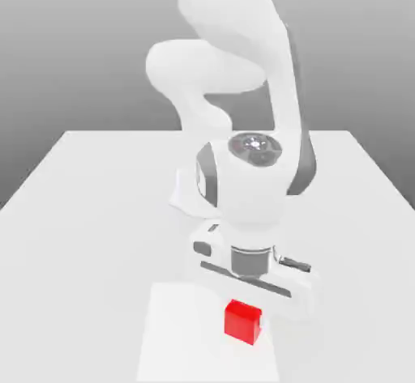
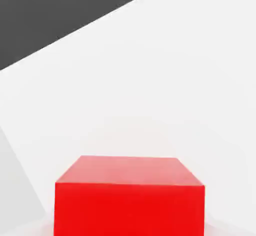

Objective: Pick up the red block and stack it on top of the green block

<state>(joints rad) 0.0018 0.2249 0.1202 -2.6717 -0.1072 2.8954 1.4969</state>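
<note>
One red block (image 1: 242, 321) held by end effector (image 1: 258, 299)

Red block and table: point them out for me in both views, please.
red block (image 1: 242, 321), exterior view, on its front face.
red block (image 2: 129, 207), hand view, on its near face.
table (image 1: 97, 211), exterior view, on bare top.
table (image 2: 165, 70), hand view, on bare surface.

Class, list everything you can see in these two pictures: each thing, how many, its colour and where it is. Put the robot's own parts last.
Red block: one, red, over the table near its front edge, held between the end effector's fingers; seen close up in the hand view.
Table: one, white, under everything.
Arm: one, white with grey joints, bent forward over the table.
End effector: one, white, low, holding the red block.
</note>
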